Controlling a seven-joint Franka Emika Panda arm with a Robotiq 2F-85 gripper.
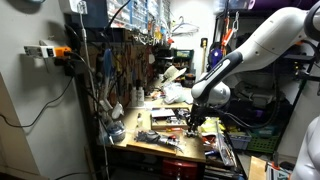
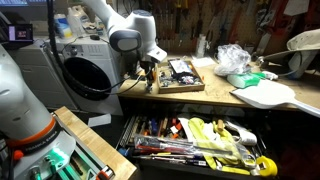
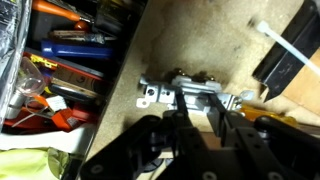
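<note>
My gripper (image 3: 190, 100) points down at the wooden workbench (image 3: 200, 40). Its two black fingers are narrowed on a small silver metal part (image 3: 185, 88) with a holed bracket, which lies on the bench top. In both exterior views the gripper (image 1: 193, 122) (image 2: 150, 82) sits low at the bench's edge, beside a shallow wooden tray of parts (image 2: 182, 75). Whether the part is lifted off the surface cannot be told.
An open drawer (image 2: 200, 140) full of hand tools lies below the bench edge; it shows in the wrist view (image 3: 60, 70). A yellow-handled tool (image 3: 272, 118) and a white strap (image 3: 285, 45) lie near the gripper. A crumpled plastic bag (image 2: 235, 60) and a white board (image 2: 265, 95) sit further along.
</note>
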